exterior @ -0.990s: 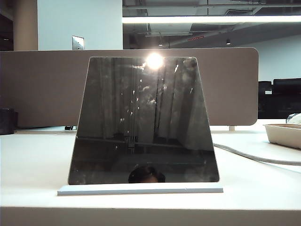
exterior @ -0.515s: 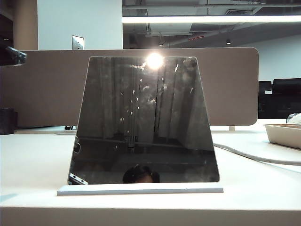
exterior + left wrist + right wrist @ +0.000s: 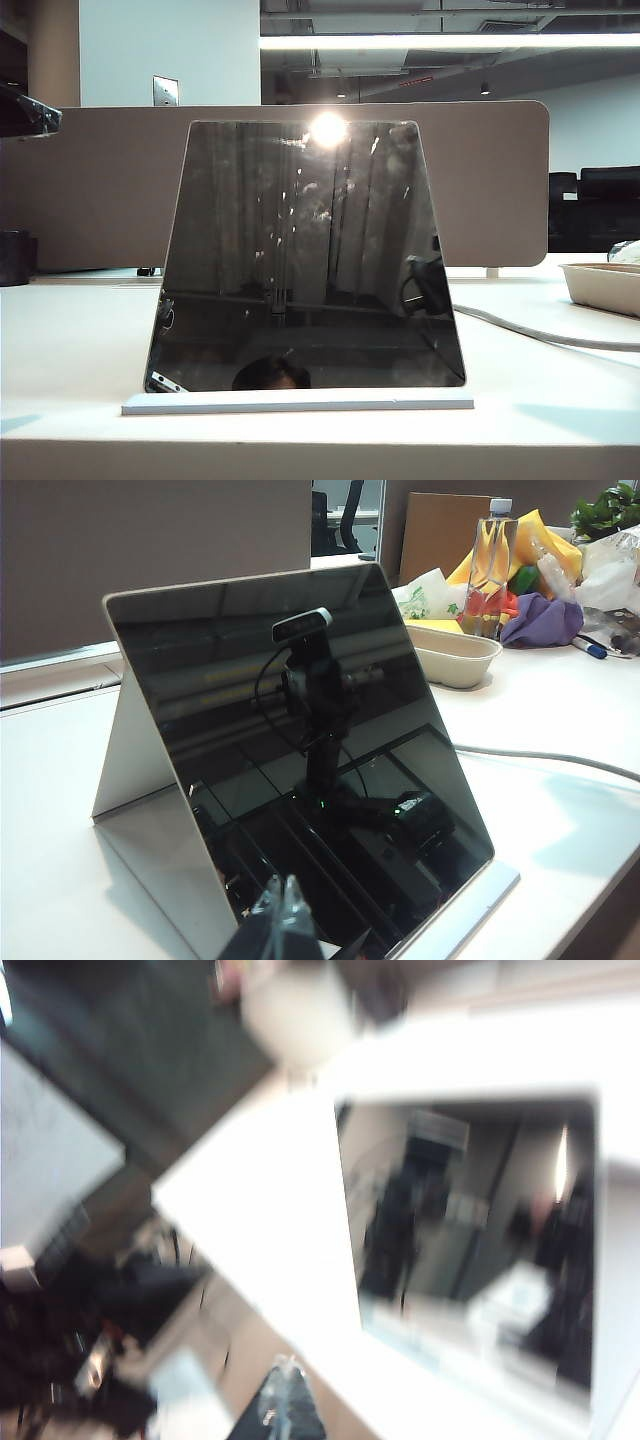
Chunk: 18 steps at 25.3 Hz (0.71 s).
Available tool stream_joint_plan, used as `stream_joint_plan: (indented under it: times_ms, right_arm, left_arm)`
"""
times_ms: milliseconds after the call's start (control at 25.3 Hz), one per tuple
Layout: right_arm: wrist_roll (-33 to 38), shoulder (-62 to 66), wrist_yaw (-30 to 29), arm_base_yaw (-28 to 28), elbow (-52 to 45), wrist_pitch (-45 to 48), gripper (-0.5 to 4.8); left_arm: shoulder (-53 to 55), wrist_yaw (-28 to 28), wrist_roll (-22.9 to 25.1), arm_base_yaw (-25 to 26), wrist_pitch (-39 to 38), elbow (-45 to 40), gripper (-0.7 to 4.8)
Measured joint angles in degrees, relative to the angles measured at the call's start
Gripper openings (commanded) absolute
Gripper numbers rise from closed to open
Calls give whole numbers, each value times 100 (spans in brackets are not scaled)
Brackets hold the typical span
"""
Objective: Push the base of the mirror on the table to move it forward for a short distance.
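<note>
white and thin, the base of the mirror [image 3: 298, 402] lies flat on the table [image 3: 70, 340] close to its front edge, a little wider than the panel it carries. the mirror [image 3: 305, 255] stands on it leaning back, dark and glossy, with a bright light glare near its top edge. the left wrist view shows the mirror [image 3: 300, 760] from one side, its white back support making a tent shape, and the base [image 3: 460, 910] running along its lower edge

the left gripper [image 3: 282, 908] shows only as dark fingertips drawn close together at the frame edge, low in front of the glass and not touching it; in the exterior view a dark part of that arm [image 3: 25, 112] juts in at the far left, high above the table. the right gripper [image 3: 285, 1385] is a blurred dark tip in its own view, above the table near the mirror [image 3: 470, 1250], and i cannot tell how its jaws stand

behind the mirror a beige partition board [image 3: 95, 185] spans the table. a grey cable [image 3: 540, 335] curves across the right side, and a beige tray [image 3: 605, 285] sits near the right edge
</note>
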Motion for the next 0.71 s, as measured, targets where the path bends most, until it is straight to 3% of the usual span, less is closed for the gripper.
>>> stream_joint_plan:
  times_ms: [119,238,317,475,713]
  right_arm:
    - [-122,1263,361,1062,0,-61,-5]
    - [-321,2452,1320,2435,0,-9,-5]
    - [-348,3189,1646,2868,2,321,-5]
    - [-321,4457,2179,2959,229,522,-5]
    - [-354,5473,2205,2959,944,474,-5]
  left_arm:
    - [0,0,0,0,-2,0,-1]
    - [0,0,0,0,-2,0,-1]
    - [0,2,0,0,0,0,-1]
    - [0,2,0,0,0,0,-1]
    - [0,0,0,-2,0,0,-1]
